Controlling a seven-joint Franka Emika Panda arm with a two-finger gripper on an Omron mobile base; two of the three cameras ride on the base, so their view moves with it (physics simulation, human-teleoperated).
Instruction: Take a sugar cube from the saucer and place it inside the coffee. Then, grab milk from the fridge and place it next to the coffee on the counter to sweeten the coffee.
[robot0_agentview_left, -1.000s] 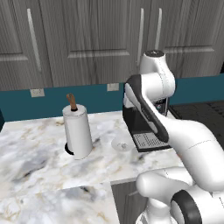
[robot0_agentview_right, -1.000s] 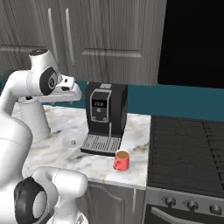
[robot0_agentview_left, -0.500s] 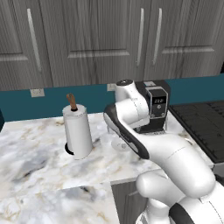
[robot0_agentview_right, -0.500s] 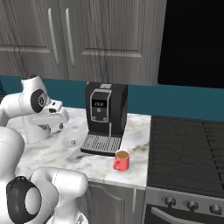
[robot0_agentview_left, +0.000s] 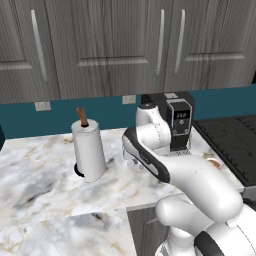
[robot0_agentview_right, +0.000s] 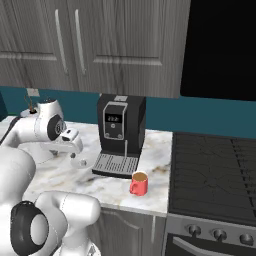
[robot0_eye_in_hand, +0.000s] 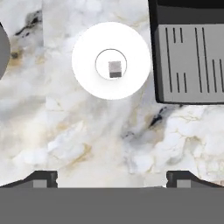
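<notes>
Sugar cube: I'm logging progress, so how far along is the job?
Nothing is done yet. The sugar cube lies on the saucer, beside the coffee machine. The open gripper hovers above the counter, holding nothing. Left: grasp the cube, drop it into the coffee, then fetch milk.

Hand view short of saucer (robot0_eye_in_hand: 111, 61)

- A black coffee machine (robot0_agentview_right: 120, 134) stands at the back, its grey drip tray (robot0_eye_in_hand: 192, 61) in front.
- A white paper towel roll (robot0_agentview_left: 89, 150) stands upright on a dark holder.
- A black stove (robot0_agentview_right: 215, 175) sits at the right.
- Grey wall cabinets (robot0_agentview_left: 125, 45) hang above.
</notes>
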